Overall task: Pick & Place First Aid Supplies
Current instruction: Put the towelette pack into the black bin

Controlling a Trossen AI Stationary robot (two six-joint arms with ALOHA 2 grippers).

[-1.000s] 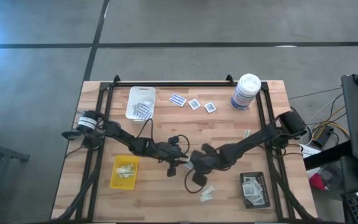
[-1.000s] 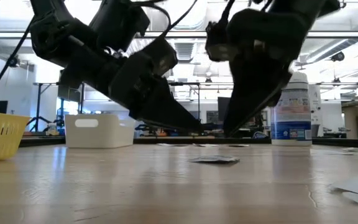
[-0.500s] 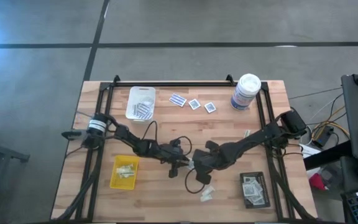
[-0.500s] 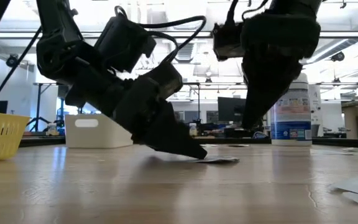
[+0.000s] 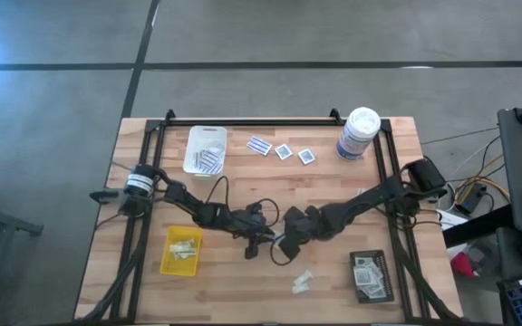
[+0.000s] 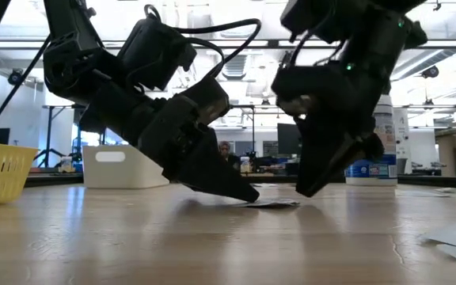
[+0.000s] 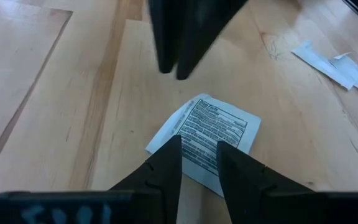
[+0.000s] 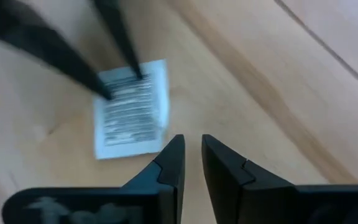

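Observation:
A white square packet (image 7: 219, 124) with printed text lies flat on the table's middle, also visible in the low view as the packet (image 6: 275, 203). My left gripper (image 7: 197, 146) reaches in from the left, open by a small gap, with its tips down at the packet's edge (image 6: 252, 195). My right gripper (image 8: 190, 146) hovers just right of the packet (image 8: 132, 112), tipped and low over the wood (image 6: 303, 190), with a narrow gap between its fingers and nothing in it. I see no touch between it and the packet. My left gripper rests both fingertips (image 7: 174, 144) on the packet's edge nearest to it (image 7: 194, 155). The fingers slant down from the table's left. The packet stays flat on the wood.
At the far side stand a white tray (image 5: 195, 136) with strips, three small packets (image 5: 284, 151) and a tall white canister (image 5: 359, 134). A yellow tray (image 5: 166, 254) is near left, a black tray (image 5: 383, 272) near right. Pale strips (image 5: 302, 282) lie near the front.
My left gripper has sunk to the table and set its tips on the packet. My right gripper has rolled about its own line, tipped over and come down close to the table beside the packet. The packet has stayed where it was.

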